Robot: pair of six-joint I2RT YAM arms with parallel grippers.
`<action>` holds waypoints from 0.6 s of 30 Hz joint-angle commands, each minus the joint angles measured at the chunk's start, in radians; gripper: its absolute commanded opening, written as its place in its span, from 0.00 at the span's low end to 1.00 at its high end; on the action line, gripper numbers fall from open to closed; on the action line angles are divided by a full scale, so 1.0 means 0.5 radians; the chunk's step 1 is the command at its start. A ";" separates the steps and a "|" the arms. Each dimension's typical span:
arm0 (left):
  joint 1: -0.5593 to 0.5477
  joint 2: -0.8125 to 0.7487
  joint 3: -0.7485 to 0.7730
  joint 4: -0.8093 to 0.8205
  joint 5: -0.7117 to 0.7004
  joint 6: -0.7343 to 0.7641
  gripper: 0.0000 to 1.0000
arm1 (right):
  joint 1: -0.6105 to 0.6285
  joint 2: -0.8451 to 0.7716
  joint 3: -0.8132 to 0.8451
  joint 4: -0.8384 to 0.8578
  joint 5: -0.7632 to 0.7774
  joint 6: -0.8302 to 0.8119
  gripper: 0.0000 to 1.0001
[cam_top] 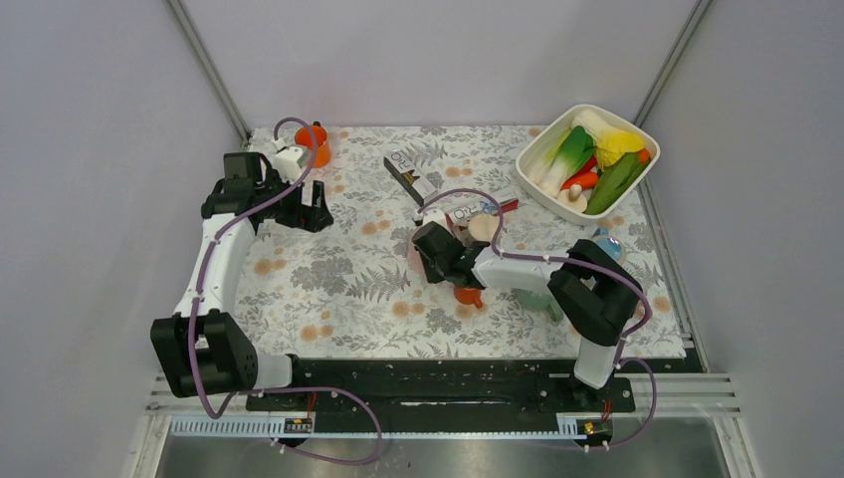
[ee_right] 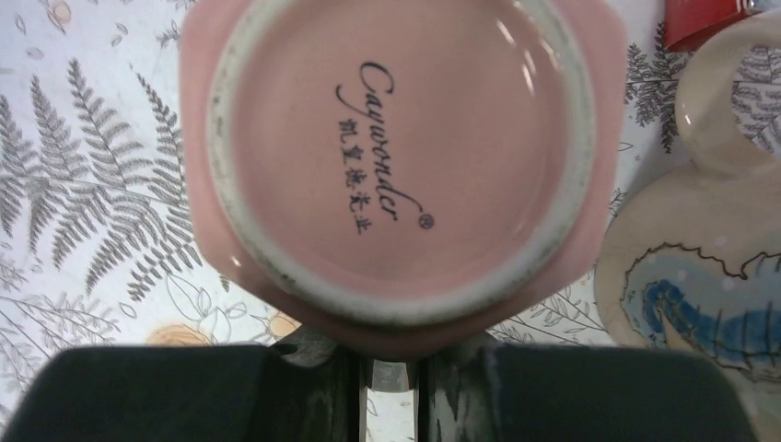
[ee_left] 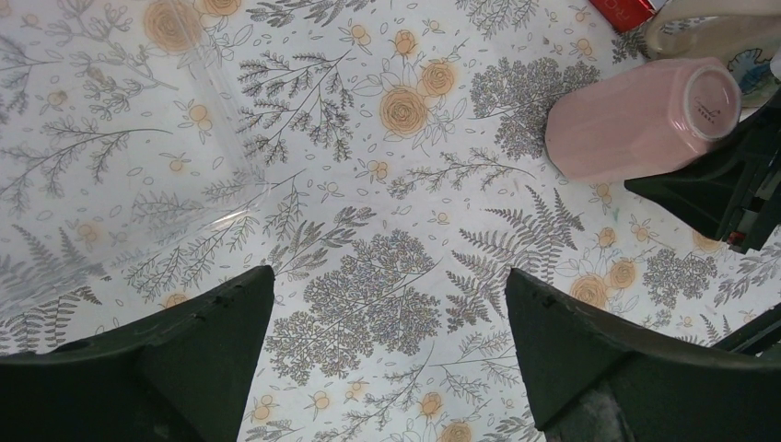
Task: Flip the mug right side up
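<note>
The pink mug [ee_right: 396, 157] stands upside down, its stamped base facing the right wrist camera. My right gripper [ee_right: 387, 361] is shut on its handle with the jaws almost together; the handle is hidden. In the left wrist view the mug [ee_left: 635, 120] stands at the upper right with the black right gripper [ee_left: 728, 189] against it. From the top view only a pink sliver of the mug [cam_top: 414, 255] shows beside the right gripper [cam_top: 436, 255] at mid-table. My left gripper [cam_top: 314, 211] is open and empty at the far left, its fingers [ee_left: 212, 322] spread over the floral cloth.
A beige seahorse mug [ee_right: 700, 267] stands right of the pink mug, and a red pack [cam_top: 503, 206] lies behind it. A box [cam_top: 410, 174], a white bowl of toy vegetables [cam_top: 637, 184], an orange item [cam_top: 468, 296] and an orange pot [cam_top: 316, 144] are on the cloth.
</note>
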 commanded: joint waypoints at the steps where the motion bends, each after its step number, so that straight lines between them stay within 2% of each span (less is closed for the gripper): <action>1: 0.002 -0.094 -0.027 -0.013 0.094 -0.007 0.99 | 0.008 -0.004 0.088 0.130 -0.002 0.021 0.00; 5: 0.000 -0.123 -0.056 -0.043 0.202 -0.031 0.95 | 0.005 -0.149 0.112 0.238 -0.367 -0.080 0.00; 10: 0.002 -0.211 0.045 -0.106 0.415 -0.134 0.95 | -0.012 -0.508 0.110 0.498 -0.785 -0.096 0.00; 18: -0.028 -0.368 0.419 -0.110 1.055 -0.651 0.99 | -0.020 -0.901 0.107 0.968 -0.956 -0.025 0.00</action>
